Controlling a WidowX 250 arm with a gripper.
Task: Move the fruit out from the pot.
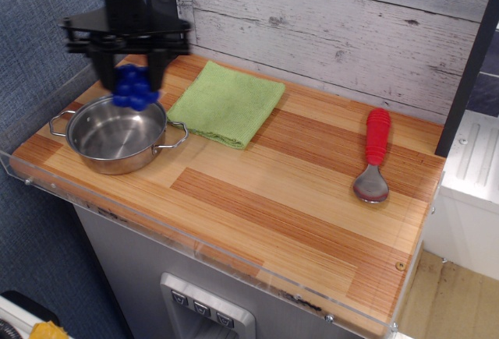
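Above the far rim of the empty pot [117, 135], carrying the fruit [134, 87] clamped between closed fingers [133, 70] in mid-transfer, likely needing next a sideways move toward bare table [296, 191], lowering and releasing clear of the green cloth [226, 103].

whitewashed plank wall [351, 12] at the back, striped wood countertop [273, 191] with clear acrylic edging, blue fabric panel [39, 27] on the left, grey cabinet front [156, 277] below
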